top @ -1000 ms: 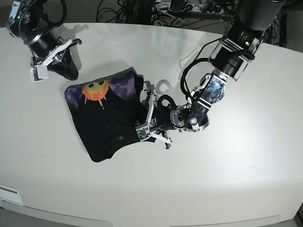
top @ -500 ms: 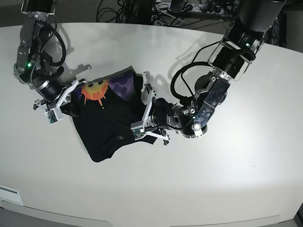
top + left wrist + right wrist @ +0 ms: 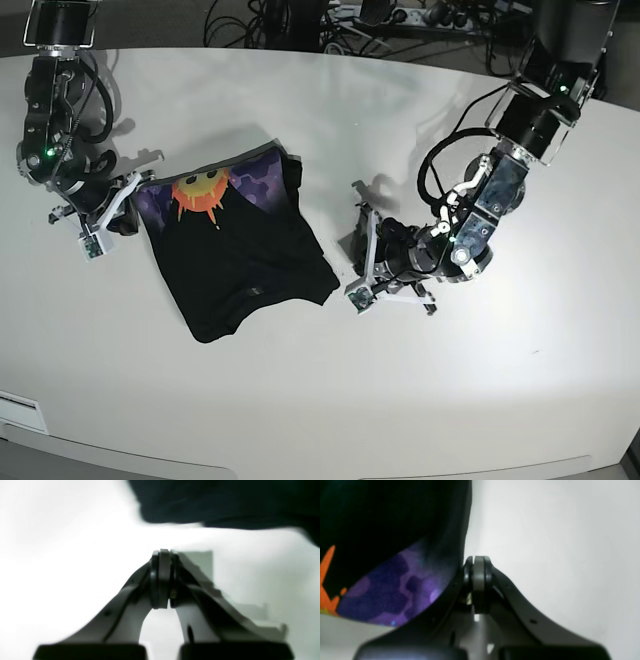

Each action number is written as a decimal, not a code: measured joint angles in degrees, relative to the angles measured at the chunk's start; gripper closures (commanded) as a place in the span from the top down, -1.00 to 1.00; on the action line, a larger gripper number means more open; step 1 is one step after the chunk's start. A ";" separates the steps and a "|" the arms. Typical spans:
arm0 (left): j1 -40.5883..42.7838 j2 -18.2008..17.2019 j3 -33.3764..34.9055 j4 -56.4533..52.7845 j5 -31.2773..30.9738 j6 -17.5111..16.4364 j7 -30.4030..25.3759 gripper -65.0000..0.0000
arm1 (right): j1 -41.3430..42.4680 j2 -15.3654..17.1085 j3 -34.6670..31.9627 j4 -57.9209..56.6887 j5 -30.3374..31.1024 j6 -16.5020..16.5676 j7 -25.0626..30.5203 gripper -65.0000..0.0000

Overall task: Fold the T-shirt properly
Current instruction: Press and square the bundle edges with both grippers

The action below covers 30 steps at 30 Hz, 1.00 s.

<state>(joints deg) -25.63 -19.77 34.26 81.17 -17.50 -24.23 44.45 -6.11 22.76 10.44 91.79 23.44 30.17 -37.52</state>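
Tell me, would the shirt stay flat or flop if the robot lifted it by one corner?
Probably flop. The shirt is soft cloth lying in folded layers with wavy edges, so it would likely sag and unfold. It looks light, and on the smooth table a push would probably bunch or slide it.

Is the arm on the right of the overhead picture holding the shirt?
No: its fingers are shut on nothing, with bare table between them and the shirt.
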 measured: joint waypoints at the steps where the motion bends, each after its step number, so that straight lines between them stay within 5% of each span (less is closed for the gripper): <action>1: 0.79 -0.07 -0.15 -0.61 0.48 0.17 -2.71 -1.00 | -0.63 0.02 -0.02 0.00 0.13 -0.04 0.02 -1.00; 8: 1.31 4.55 -0.57 -9.16 5.95 -0.22 -15.61 -1.00 | -4.98 0.07 0.11 0.09 5.22 -1.03 1.18 -1.00; 13: -1.68 8.11 -0.59 -15.85 7.87 -2.60 -19.65 -1.00 | -7.13 -2.36 0.42 0.35 5.97 -0.50 2.45 -1.00; 23: -6.67 12.79 -0.17 -20.81 9.90 -3.61 -18.27 -1.00 | -10.45 -8.24 0.28 5.18 4.13 1.09 2.03 -1.00; 30: -9.70 12.81 -0.15 -20.28 7.02 -4.72 -6.40 -1.00 | -11.26 -8.17 3.19 14.16 -2.05 -1.97 -1.75 -1.00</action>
<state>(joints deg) -35.33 -6.96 34.11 60.88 -10.48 -28.95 38.04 -17.37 14.59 13.63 105.95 21.39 28.21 -39.27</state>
